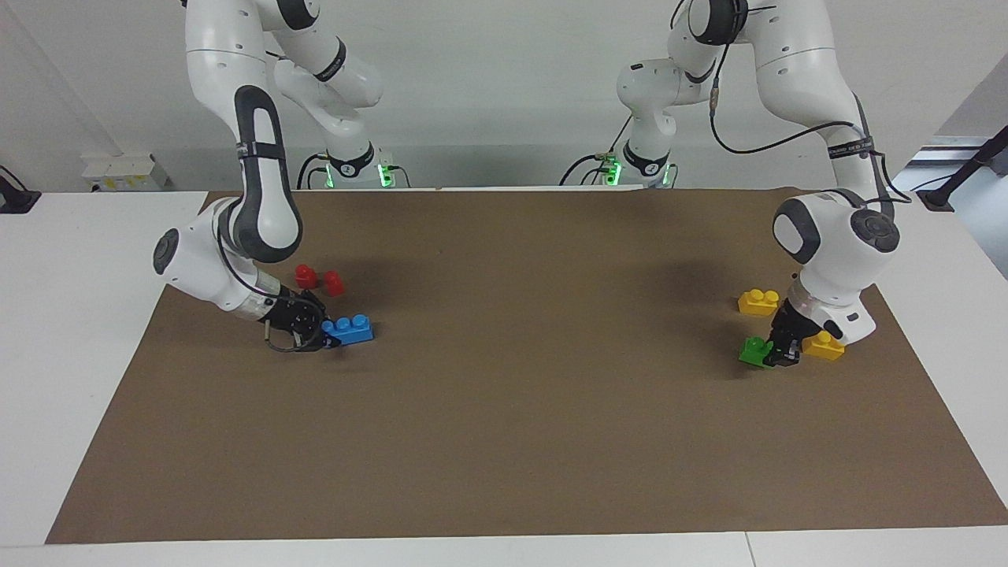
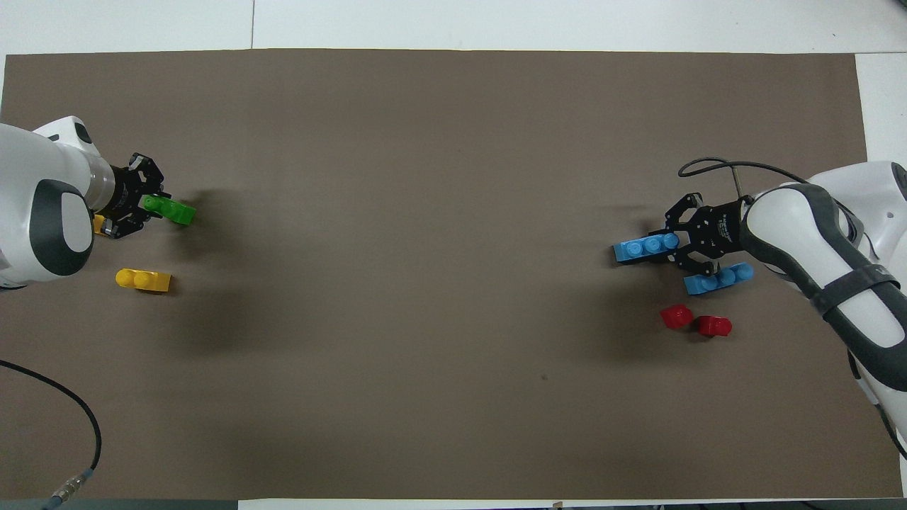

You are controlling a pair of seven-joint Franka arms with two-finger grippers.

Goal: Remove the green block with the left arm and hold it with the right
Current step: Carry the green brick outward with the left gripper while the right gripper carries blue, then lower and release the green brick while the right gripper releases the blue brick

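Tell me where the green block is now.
The green block is in the left gripper at the left arm's end of the mat, beside a yellow brick.

white table [image 1: 47, 331] bears brown mat [image 1: 504, 409], bricks.
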